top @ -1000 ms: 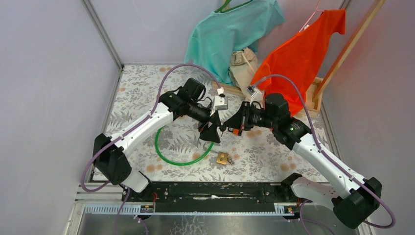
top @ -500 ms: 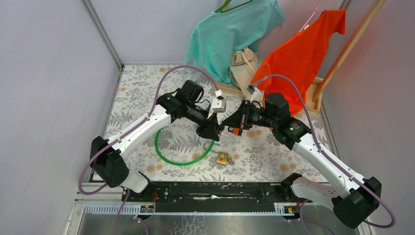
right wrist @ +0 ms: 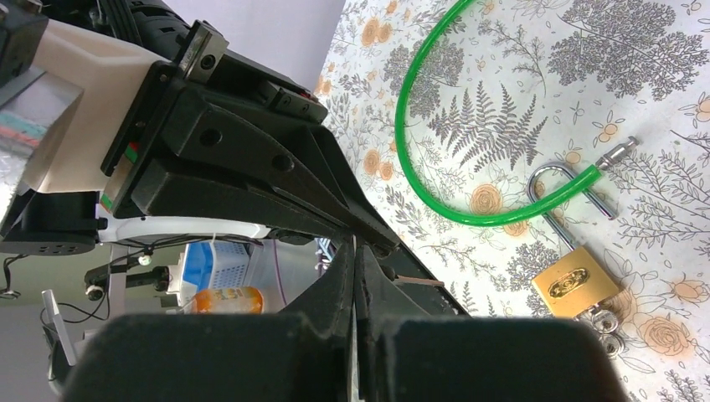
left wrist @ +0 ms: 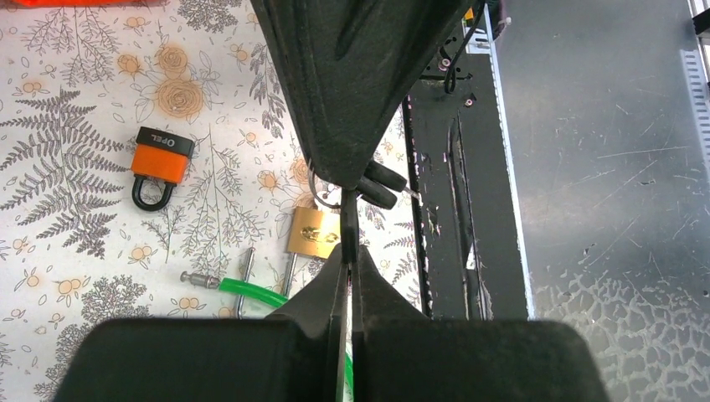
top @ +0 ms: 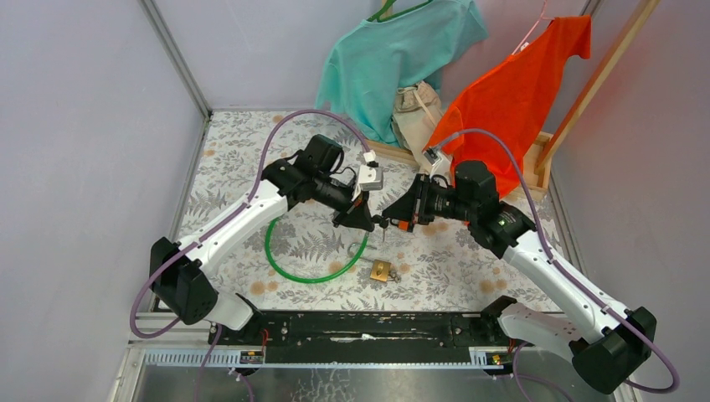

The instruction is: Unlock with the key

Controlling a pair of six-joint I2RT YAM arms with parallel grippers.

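My two grippers meet tip to tip above the mat. The left gripper [top: 371,220] [left wrist: 349,251] is shut on the thin black head of a key [left wrist: 349,219], and the right gripper [top: 387,219] [right wrist: 355,244] is shut on the same bunch from the other side. Two more black key heads [left wrist: 381,181] and a blade [right wrist: 419,280] hang beside the tips. An orange padlock [left wrist: 163,159] lies flat on the mat. A brass padlock [top: 381,270] [left wrist: 316,230] [right wrist: 573,280] lies below the grippers, its shackle [right wrist: 569,188] round a green cable [top: 308,278] [right wrist: 435,180].
A small ring of keys [top: 393,275] [right wrist: 607,322] lies at the brass padlock's base. A teal shirt [top: 393,59] and an orange shirt [top: 519,84] hang at the back by a wooden frame [top: 599,79]. The black base rail [top: 368,327] runs along the near edge.
The left gripper has closed from wide open onto the key held out by the right gripper, and its arm has shifted slightly left. The right gripper stayed shut and in place.
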